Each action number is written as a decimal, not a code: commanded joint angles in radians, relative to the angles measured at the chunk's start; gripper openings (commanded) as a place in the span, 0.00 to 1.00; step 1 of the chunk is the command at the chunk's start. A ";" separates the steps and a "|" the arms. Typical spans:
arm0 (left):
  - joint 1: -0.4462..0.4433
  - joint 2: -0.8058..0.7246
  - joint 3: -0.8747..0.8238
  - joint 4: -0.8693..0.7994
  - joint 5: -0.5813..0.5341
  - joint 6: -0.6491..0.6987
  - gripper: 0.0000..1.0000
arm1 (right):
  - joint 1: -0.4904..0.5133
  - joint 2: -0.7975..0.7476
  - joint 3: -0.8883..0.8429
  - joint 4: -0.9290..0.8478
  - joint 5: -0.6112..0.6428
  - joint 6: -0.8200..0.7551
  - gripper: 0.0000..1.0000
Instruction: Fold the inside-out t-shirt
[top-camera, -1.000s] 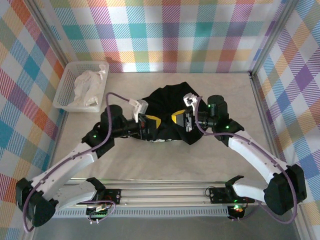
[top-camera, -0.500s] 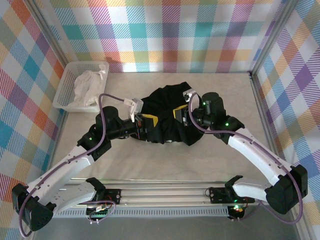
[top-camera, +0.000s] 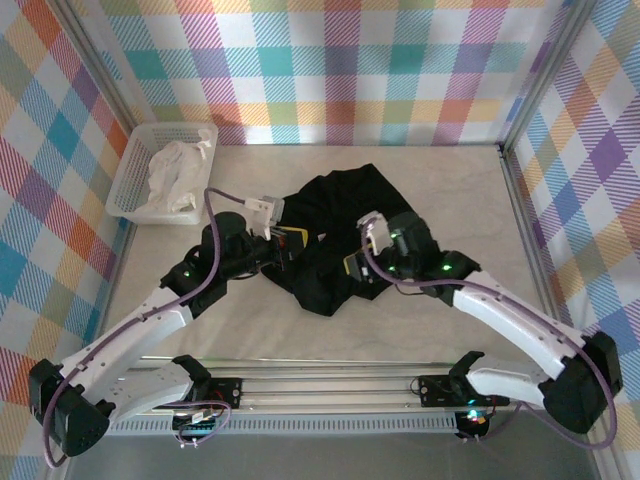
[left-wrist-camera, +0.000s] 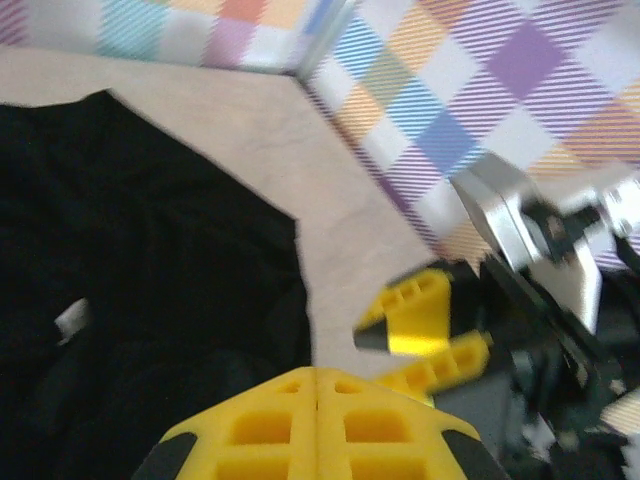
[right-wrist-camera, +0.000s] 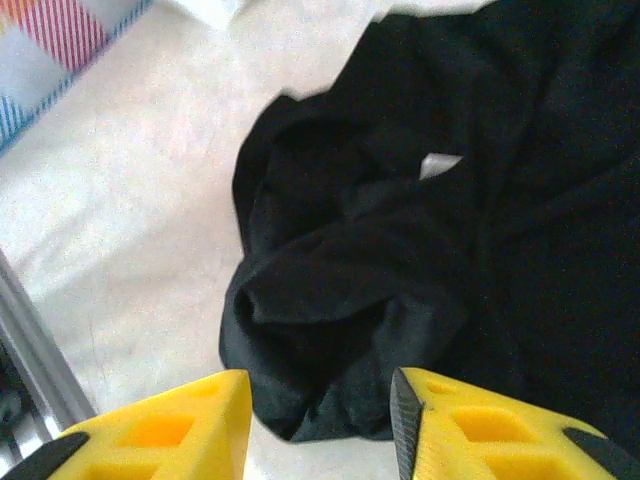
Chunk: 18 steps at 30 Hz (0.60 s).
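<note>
Top external view: right claw (top-camera: 352, 266) has parted since a second ago, t-shirt (top-camera: 335, 210) just beyond it; left claw (top-camera: 292, 239) stays closed, hold unclear.

White arms (top-camera: 150, 325), black joints (top-camera: 575, 385), purple cables (top-camera: 207, 215), yellow tool fingers (right-wrist-camera: 480, 430)

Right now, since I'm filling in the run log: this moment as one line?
left tool shut at t-shirt edge | right tool open over t-shirt | t-shirt bunched, not folded

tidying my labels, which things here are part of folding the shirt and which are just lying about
In the job: black t-shirt, left gripper, right gripper.
Just lying about: white basket, white cloth inside it.
</note>
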 joint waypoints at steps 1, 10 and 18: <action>-0.005 0.001 -0.036 -0.100 -0.177 -0.024 0.00 | 0.053 0.120 -0.046 0.044 0.039 0.062 0.44; -0.006 0.015 -0.115 -0.111 -0.175 -0.050 0.00 | 0.055 0.365 -0.039 0.197 0.132 0.081 0.44; -0.013 0.057 -0.186 -0.030 -0.102 -0.092 0.10 | 0.054 0.272 -0.017 0.115 0.123 0.046 0.05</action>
